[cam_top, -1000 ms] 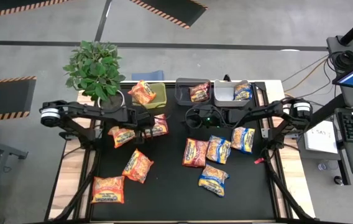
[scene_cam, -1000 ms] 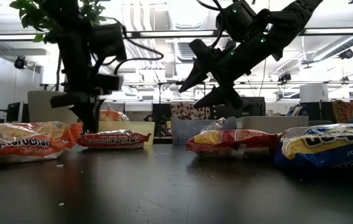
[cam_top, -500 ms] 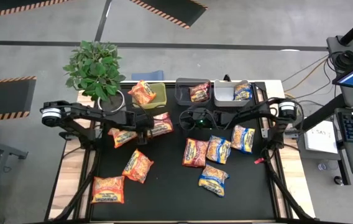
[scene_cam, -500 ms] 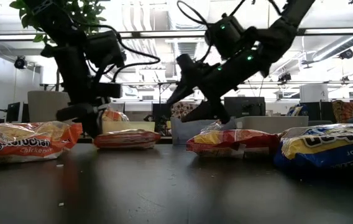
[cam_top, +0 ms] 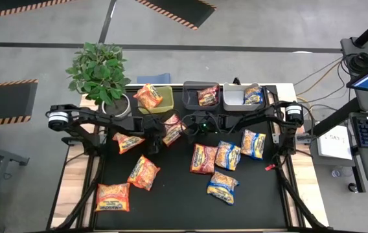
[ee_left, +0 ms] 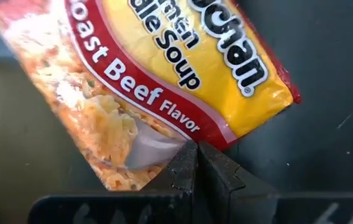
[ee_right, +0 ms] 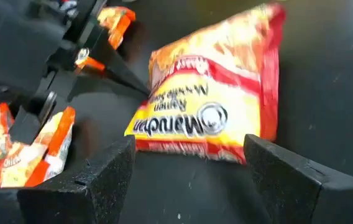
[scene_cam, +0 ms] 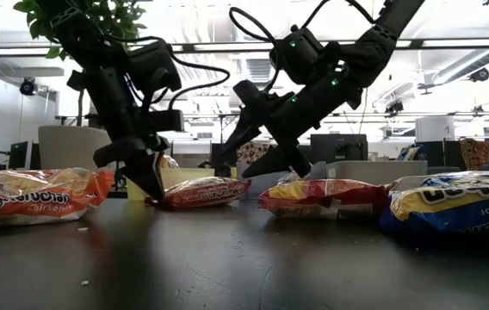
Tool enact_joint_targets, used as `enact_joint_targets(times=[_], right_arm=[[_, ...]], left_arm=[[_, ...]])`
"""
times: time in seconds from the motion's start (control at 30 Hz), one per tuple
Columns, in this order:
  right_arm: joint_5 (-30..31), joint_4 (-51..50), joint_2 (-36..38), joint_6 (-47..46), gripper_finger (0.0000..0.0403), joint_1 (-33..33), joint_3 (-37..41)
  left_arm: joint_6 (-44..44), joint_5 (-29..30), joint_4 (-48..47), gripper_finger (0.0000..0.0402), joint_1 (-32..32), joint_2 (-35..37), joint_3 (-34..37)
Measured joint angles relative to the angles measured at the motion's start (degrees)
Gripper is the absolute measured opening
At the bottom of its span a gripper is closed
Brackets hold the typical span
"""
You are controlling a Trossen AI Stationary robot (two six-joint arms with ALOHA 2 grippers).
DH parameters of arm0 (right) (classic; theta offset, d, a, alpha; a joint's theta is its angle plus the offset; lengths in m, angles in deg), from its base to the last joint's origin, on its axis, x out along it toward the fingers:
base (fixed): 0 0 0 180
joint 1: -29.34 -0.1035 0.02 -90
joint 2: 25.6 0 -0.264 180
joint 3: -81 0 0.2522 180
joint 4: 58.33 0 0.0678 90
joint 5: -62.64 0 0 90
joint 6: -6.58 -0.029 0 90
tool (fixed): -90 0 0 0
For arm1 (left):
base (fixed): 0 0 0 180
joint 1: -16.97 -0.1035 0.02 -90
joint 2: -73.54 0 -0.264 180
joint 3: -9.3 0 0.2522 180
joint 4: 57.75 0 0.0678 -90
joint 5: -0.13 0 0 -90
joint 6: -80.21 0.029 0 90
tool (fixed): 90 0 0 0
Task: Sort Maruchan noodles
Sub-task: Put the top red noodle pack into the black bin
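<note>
Item: Roast Beef Flavor packet (ee_left: 164,81), red and yellow crinkly plastic, one of the Maruchan noodles. Location: on the black table (cam_top: 177,194), near its far middle, just in front of the green bin (cam_top: 163,100) and the dark bin (cam_top: 194,98); between my two grippers.

Handling, as I judge it: light, thin-skinned, noisy film over a brittle noodle block. The block will crack under a hard squeeze; the film is slick and will slide on the mat. Best purchase is a sealed edge or a corner flap, where the plastic is doubled and nothing breaks.

My left gripper (ee_left: 196,163): fingers pressed together against the packet's long side, holding nothing, tips low at the table.

My right gripper (ee_right: 189,165): fingers wide apart, holding nothing, hovering just beside the same packet on its opposite side, framing it without touching, as far as I can tell.

Other stock: orange packets (cam_top: 132,175) lie toward my left, blue-and-yellow packets (cam_top: 226,171) toward my right, several already in bins.
</note>
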Motion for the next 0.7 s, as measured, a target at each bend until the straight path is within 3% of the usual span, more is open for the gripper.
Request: enact_joint_targets(times=[0.23,0.7], right_arm=[[0.0,-1.2,0.4,1.8,0.0288,1.4,-1.2],[0.0,-1.5,0.4,3.1,0.0288,1.7,-1.8]], left_arm=[[1.2,7.1,0.0,0.0,-0.1,1.1,-0.1],[1.4,7.1,13.2,0.0,-0.1,-3.9,-0.4]])
